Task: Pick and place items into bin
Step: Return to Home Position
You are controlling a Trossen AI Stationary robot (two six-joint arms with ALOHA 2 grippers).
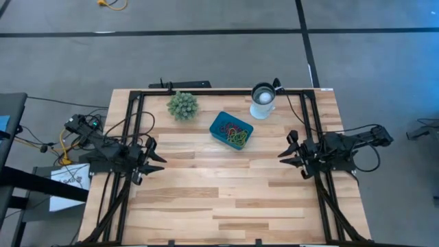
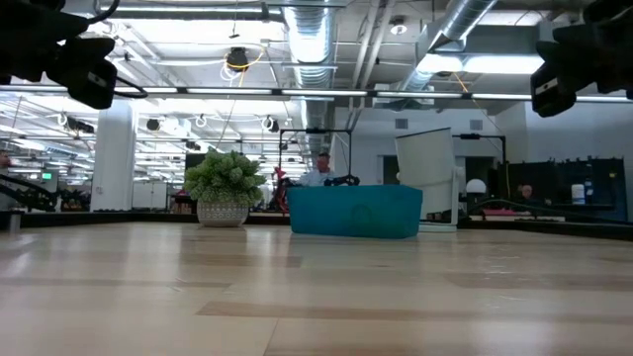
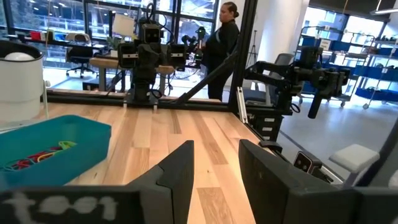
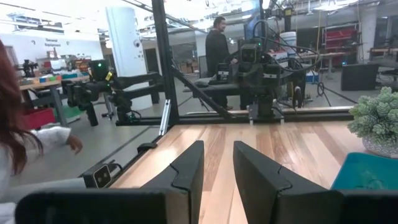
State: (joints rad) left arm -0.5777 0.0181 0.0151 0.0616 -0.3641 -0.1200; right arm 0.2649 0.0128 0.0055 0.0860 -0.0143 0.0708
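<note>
Since no bands show loose on the wood, homing looks like the only step left. Doing it well means each arm tucks along its own edge, held clear of the table (image 1: 226, 199) and of what stands toward the far edge. Nearest, the left end effector (image 3: 216, 149) hangs at the left edge and the right end effector (image 4: 217, 149) at the right edge, both pointing inward, empty, fingers apart. Farther in, the bin (image 1: 215, 126) lies past the middle, well apart from both, with the bands (image 1: 236, 134) tangled inside. A plant (image 1: 182, 105) and a cup (image 1: 262, 99) stand by the far edge. The planks are pale and smooth. Beyond is an open workshop with other rigs (image 3: 146, 56) and people (image 3: 225, 37).
</note>
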